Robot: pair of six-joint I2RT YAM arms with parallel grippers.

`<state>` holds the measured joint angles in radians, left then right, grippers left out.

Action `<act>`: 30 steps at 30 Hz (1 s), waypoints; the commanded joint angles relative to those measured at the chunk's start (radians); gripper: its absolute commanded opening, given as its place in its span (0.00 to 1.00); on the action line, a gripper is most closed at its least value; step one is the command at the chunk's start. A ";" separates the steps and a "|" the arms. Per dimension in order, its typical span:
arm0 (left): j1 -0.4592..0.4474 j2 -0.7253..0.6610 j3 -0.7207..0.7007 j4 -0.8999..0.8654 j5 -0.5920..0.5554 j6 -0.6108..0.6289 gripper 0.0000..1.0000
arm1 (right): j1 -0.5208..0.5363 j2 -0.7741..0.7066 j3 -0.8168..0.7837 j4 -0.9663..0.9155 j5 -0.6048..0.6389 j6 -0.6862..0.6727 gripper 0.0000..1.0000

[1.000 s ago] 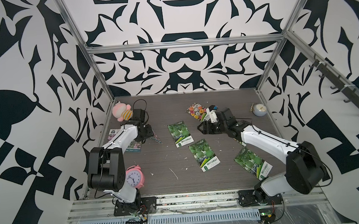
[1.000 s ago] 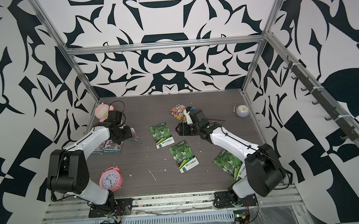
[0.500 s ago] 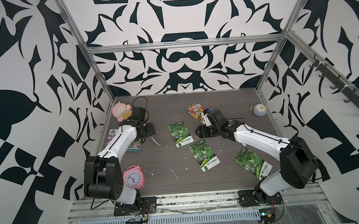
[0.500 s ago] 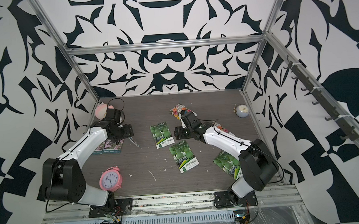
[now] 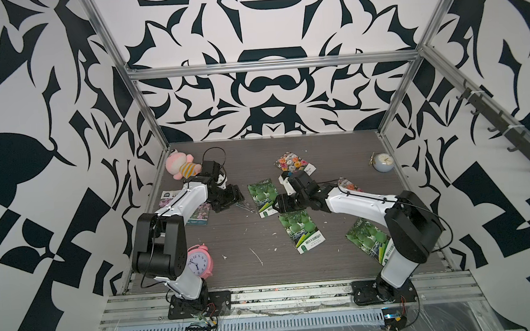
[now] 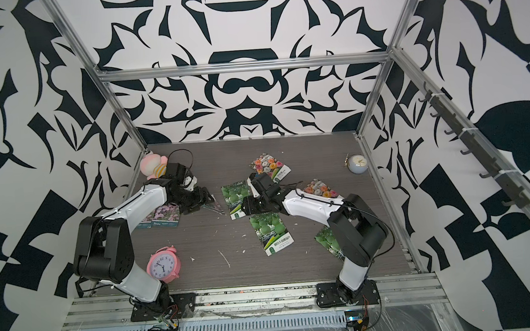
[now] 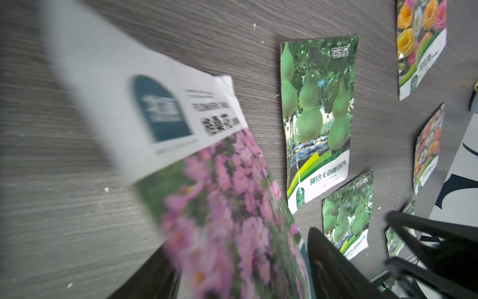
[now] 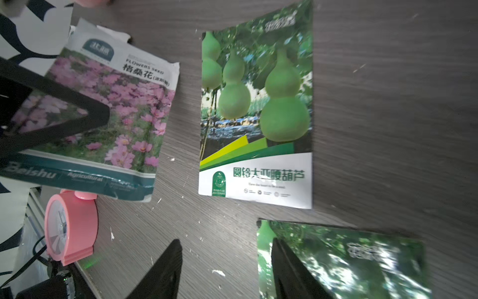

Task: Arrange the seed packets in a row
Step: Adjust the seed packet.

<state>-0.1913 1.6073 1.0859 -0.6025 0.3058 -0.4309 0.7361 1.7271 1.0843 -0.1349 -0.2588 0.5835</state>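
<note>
My left gripper [image 7: 240, 271] is shut on a purple-pink flower seed packet [image 7: 219, 194], held tilted off the table; in a top view this gripper [image 5: 228, 200] is left of centre. More purple-pink packets [image 5: 197, 216] lie under that arm. My right gripper [image 8: 225, 259] is open and empty over bare table, one of its fingers [image 8: 289, 271] above the edge of a green gourd packet [image 8: 349, 259]. Three gourd packets lie flat [image 5: 264, 196] [image 5: 300, 230] [image 5: 367, 240]. Two orange-pink bloom packets [image 5: 292, 163] [image 5: 348, 184] lie behind the right gripper [image 5: 280, 203].
A pink alarm clock [image 5: 198, 261] stands front left beside the left arm's base. A pink plush toy [image 5: 181, 165] sits in the back left corner. A small pale clock [image 5: 383, 162] stands at the back right. Patterned walls close in three sides.
The left gripper has shifted right with the purple-pink packet. The right gripper has moved left and forward, from the bloom packets to between two gourd packets.
</note>
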 commanded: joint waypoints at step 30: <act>-0.001 -0.015 -0.205 0.224 0.029 -0.279 0.29 | 0.110 0.319 0.239 0.235 -0.150 0.314 0.41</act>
<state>-0.1913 1.6009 0.8963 -0.3897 0.3050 -0.7097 0.8513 2.0750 1.2915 0.0982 -0.4160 0.8799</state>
